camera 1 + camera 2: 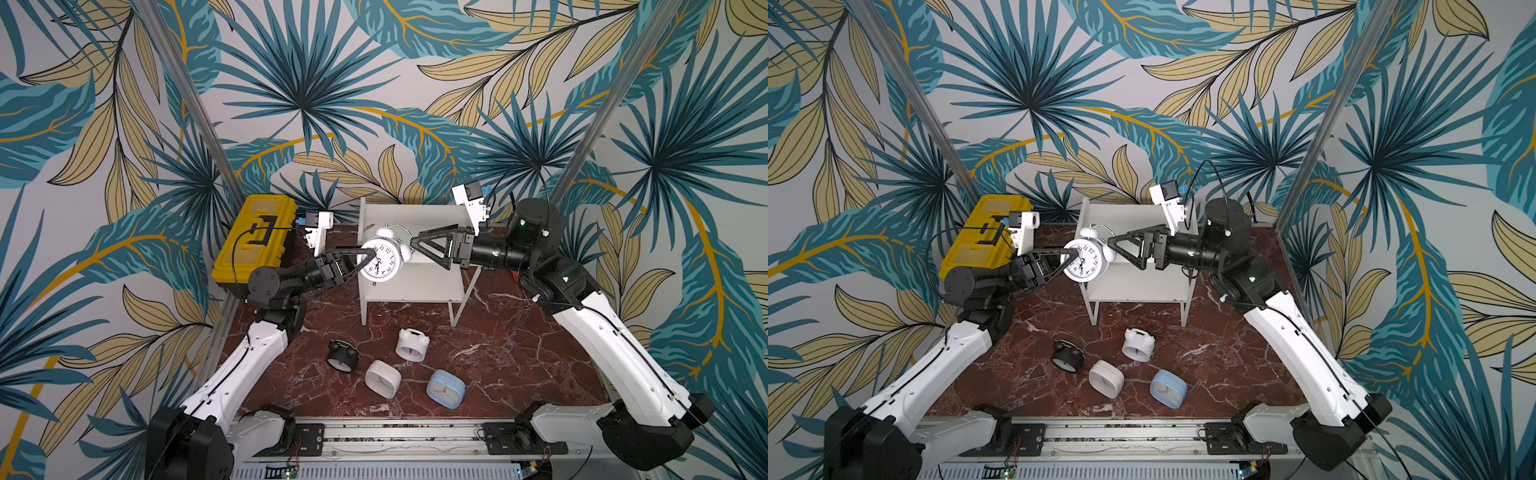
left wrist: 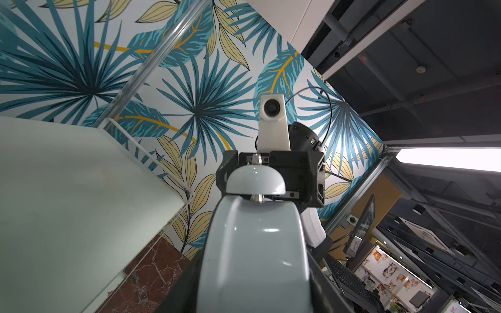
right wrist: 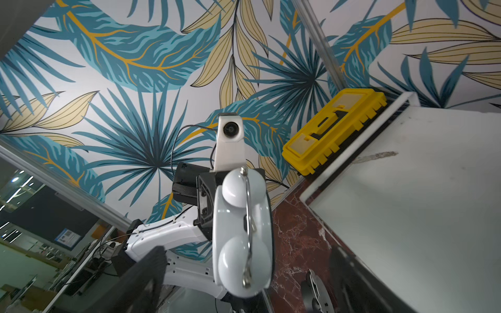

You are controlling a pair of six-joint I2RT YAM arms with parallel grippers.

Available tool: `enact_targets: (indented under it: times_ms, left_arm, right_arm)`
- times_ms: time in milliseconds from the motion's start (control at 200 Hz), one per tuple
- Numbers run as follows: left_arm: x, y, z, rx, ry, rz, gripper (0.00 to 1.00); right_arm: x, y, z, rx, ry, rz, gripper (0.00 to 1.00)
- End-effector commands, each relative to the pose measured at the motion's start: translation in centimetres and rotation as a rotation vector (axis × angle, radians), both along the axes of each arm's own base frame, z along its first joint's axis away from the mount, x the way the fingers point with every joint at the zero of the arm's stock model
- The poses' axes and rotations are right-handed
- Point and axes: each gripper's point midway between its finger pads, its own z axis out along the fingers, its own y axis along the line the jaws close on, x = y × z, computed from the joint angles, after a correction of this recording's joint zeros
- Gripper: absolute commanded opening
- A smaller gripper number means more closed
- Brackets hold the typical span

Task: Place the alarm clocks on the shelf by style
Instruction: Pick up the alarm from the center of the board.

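Note:
A white twin-bell alarm clock [image 1: 384, 259] [image 1: 1086, 259] hangs over the left edge of the white shelf [image 1: 419, 284] [image 1: 1142, 284]. My left gripper [image 1: 370, 258] [image 2: 253, 298] is shut on the clock's body [image 2: 254, 257] from the left. My right gripper [image 1: 415, 243] [image 3: 249, 284] is open at the clock's bell side. Its fingers [image 3: 146, 276] stand wide of the clock [image 3: 241, 230] with a gap on each side. On the table in front lie a black twin-bell clock [image 1: 343, 355], a white twin-bell one [image 1: 411, 344], a white rounded-square one [image 1: 382, 378] and a light blue one [image 1: 445, 388].
A yellow-and-black toolbox [image 1: 253, 241] [image 3: 333, 130] sits at the back left, next to the shelf. Leaf-patterned walls close in the back and both sides. The table top is dark red marble [image 1: 519, 353], with a metal rail along its front edge.

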Motion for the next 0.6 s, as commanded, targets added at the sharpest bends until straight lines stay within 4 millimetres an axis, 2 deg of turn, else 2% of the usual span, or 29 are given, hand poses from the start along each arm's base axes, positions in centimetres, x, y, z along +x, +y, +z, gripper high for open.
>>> enact_targets:
  times_ms: [0,205,436,516,596]
  left_arm:
    - [1.0,1.5,1.0,-0.116,0.01,0.127,0.44]
    - [1.1,1.4,0.6,-0.176,0.033,0.165,0.43]
    - [0.8,1.0,0.7,-0.219,0.041,0.154,0.43]
    - [0.8,0.7,0.6,-0.221,0.048,0.149,0.43]
    - [0.7,0.4,0.5,-0.22,0.05,0.14,0.43]
  right_arm:
    - [0.1,-1.5,3.2,0.229,-0.043,-0.12,1.0]
    - [0.0,0.5,0.4,0.182,-0.009,-0.163,0.99]
    - [1.4,2.8,-2.6,0.065,0.036,-0.179,0.99]
    - [1.4,3.7,-2.8,0.047,0.029,-0.161,0.96]
    - [1.2,4.6,-2.8,0.032,0.021,-0.133,0.89]
